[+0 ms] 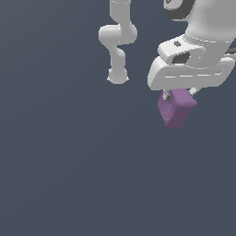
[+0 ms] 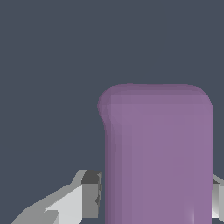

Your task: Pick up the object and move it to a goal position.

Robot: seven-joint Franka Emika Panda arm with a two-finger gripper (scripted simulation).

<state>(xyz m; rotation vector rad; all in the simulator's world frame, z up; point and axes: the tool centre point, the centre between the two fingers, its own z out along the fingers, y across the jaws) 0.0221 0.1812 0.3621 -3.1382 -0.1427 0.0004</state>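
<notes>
The white robot gripper [image 1: 177, 94] squeezes the small soft-purple rounded block [image 1: 176, 109] near its top, so a quick jerk could make it slip out

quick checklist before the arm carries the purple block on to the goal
1. Block in the grip: ok. The purple block hangs between the fingers of the gripper.
2. Both fingers on it: ok. In the wrist view one finger sits against each side of the block.
3. Lifted off the floor: cannot tell; no shadow or contact shows.
4. Block square in the grip: not ok. It hangs tilted in the exterior view.
5. Goal position visible: not ok; no marker in either view.
6. Path free of obstacles: ok; only bare grey floor shows.
</notes>
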